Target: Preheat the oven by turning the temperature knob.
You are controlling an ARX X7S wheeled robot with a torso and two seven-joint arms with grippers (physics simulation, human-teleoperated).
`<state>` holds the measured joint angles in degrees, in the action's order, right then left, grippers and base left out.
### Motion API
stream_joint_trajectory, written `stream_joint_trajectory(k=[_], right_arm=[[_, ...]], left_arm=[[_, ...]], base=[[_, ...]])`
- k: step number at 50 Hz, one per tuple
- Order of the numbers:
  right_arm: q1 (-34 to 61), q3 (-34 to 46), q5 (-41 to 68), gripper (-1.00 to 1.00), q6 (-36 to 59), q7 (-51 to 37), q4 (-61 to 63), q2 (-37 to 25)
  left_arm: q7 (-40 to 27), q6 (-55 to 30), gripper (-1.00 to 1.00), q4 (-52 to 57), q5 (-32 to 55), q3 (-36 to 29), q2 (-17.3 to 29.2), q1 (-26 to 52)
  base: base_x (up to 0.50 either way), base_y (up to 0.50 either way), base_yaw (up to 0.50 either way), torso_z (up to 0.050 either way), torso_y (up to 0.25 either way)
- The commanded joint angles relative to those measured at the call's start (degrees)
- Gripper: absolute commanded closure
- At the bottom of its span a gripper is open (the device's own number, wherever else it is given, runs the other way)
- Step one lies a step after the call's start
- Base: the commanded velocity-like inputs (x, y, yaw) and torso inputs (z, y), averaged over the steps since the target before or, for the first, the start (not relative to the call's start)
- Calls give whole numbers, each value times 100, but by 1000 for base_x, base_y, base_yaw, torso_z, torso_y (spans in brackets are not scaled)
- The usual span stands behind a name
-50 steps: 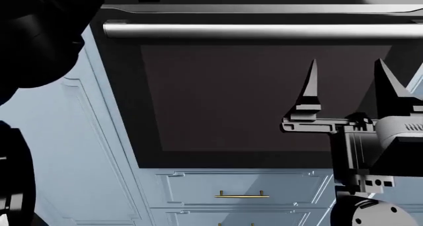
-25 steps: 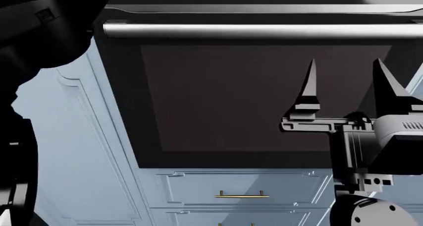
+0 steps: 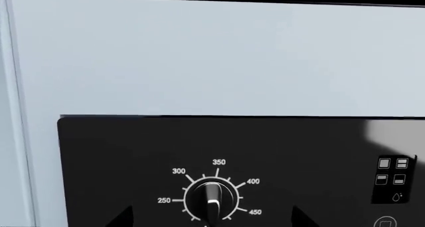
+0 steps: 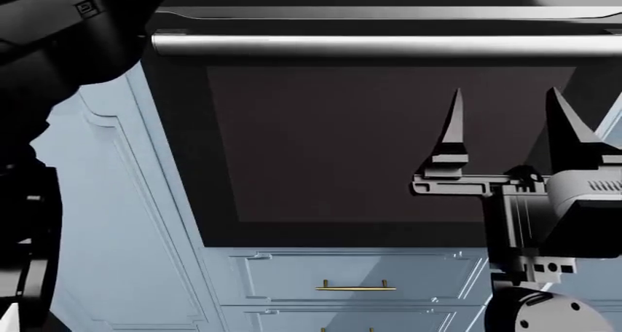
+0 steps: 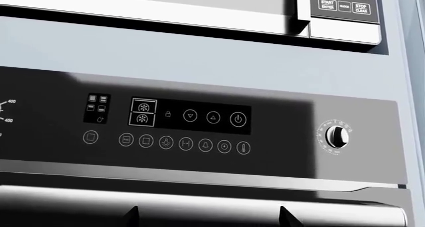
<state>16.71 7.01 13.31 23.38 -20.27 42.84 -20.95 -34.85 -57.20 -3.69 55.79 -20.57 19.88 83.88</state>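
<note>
Big black oven [image 4: 389,150] fills the head view, dark glass door dead ahead, silver handle [image 4: 389,44] running across above the right fingers. Pale blue cabinets [image 4: 127,223] flank it, a brass-pull drawer [image 4: 355,277] sits below. Right gripper [image 4: 505,128] hangs in front of the glass, its 2 pointed fingers [image 4: 452,128] spread wide and holding nothing. Left arm is a dark mass at the side; in the left wrist view only 2 dark fingertips [image 3: 123,218] peek in, wide apart, and the temperature knob [image 3: 211,199] sits right between them, untouched, marked 250 to 450. From the right wrist: touch panel [image 5: 189,118], a smaller knob [image 5: 337,135] off beyond it, microwave [image 5: 345,8] above.
</note>
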Motion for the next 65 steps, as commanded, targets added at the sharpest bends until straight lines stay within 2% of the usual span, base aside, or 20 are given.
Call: stream_joint_trajectory(k=[1,29,65], right_arm=[[-18,21,3,-100,-6,-24,21,-21],[-7,56,26,-100,-54,-58,-55,-55],[-43,134,58,-100,-127,-64,-18,-131]], left_arm=[[109,118,-100,-216,-106,-93,-29,-5],[326,304,-100,-737,-333,-320,-106,85],[361,356,-100,-796,-314,-370,-99,81]], base=[[0,0,0,0,0],[0,0,0,0,0],[0,0,0,0,0]])
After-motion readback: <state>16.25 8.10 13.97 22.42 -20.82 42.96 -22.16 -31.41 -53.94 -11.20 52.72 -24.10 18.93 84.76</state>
